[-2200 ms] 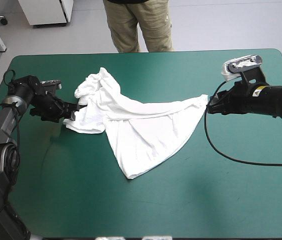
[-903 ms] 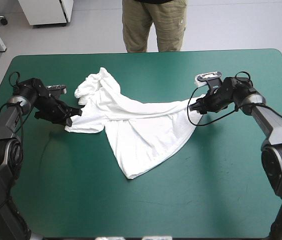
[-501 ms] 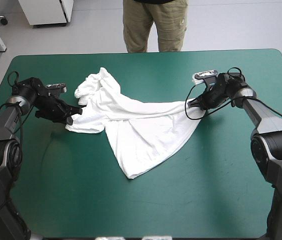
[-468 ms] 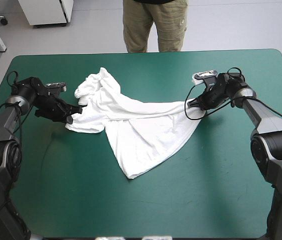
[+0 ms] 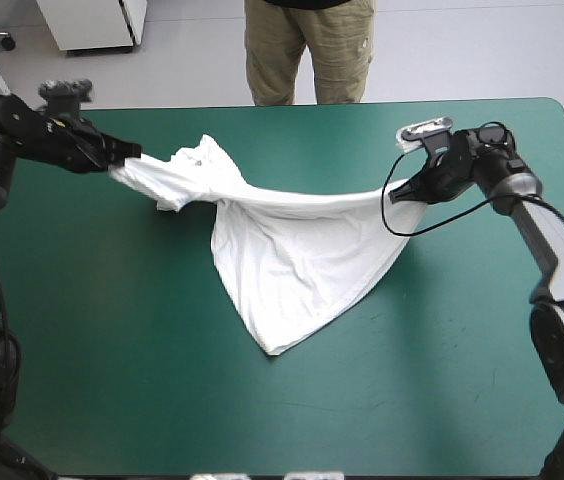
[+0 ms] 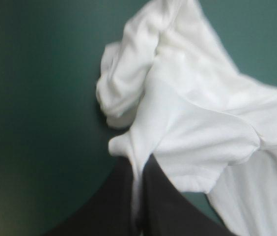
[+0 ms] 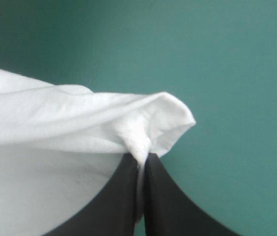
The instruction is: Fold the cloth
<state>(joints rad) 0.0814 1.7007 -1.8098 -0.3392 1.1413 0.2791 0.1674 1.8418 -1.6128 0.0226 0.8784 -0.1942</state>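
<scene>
- High view: the T-shirt [image 5: 292, 250] hangs stretched between both arms over the middle of the teal-green table [image 5: 102, 350], its lower part draping toward the near edge.
- At the far left, the left gripper [image 5: 127, 157] is clamped on a bunched sleeve end; at the right, the right gripper [image 5: 397, 197] pinches a corner.
- Soft, light and limp, the cloth will likely sag and twist, so hems and corners are better holds than loose middle fabric.

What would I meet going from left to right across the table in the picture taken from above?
left fingers, pinching one end of the shirt → white T-shirt, pulled out between both arms with its lower part lying on the teal-green table → right fingers, pinching the other end
</scene>
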